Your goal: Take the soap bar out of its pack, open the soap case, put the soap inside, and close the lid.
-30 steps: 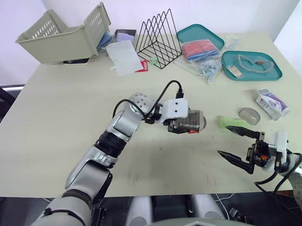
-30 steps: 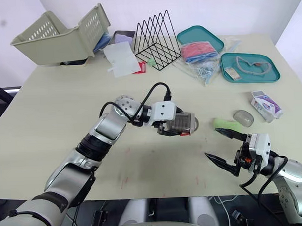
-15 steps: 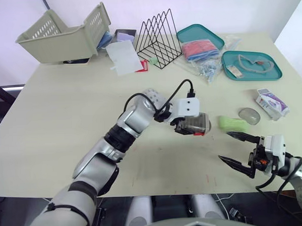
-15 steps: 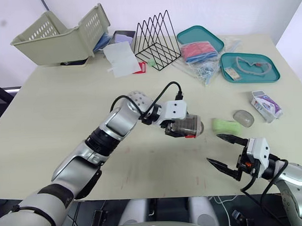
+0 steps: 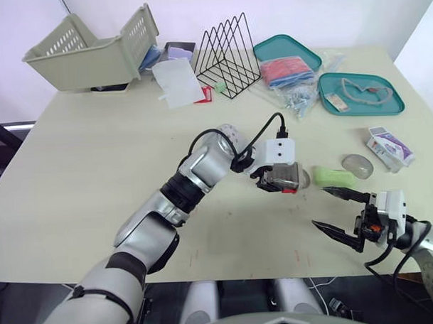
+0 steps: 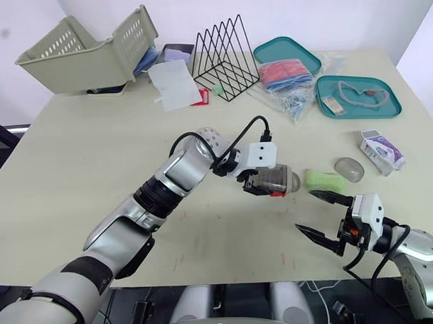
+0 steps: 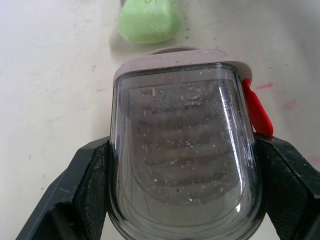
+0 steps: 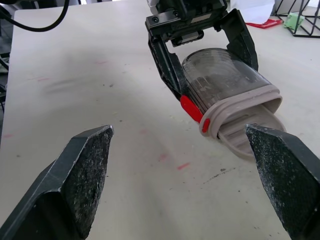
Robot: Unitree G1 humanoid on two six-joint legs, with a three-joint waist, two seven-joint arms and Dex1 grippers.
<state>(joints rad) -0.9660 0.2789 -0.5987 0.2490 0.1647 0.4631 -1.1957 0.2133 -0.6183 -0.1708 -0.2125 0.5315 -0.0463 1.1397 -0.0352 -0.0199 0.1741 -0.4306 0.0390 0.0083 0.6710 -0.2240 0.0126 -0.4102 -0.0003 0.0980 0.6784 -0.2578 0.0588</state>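
Left gripper (image 5: 275,181) clenched on soap case (image 7: 182,150), green soap bar (image 5: 334,176) outside it, right gripper (image 5: 318,206) released

We're seeing a silver-and-black left arm (image 5: 195,170), a black cable (image 5: 281,125) plugged into the white-cased left tool (image 5: 282,181), and the right tool (image 5: 319,207) black-fingered, pointed.

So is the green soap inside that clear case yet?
Not yet, it is out. The green soap lies bare on the table, beside the clear case, which the left gripper holds by its sides.
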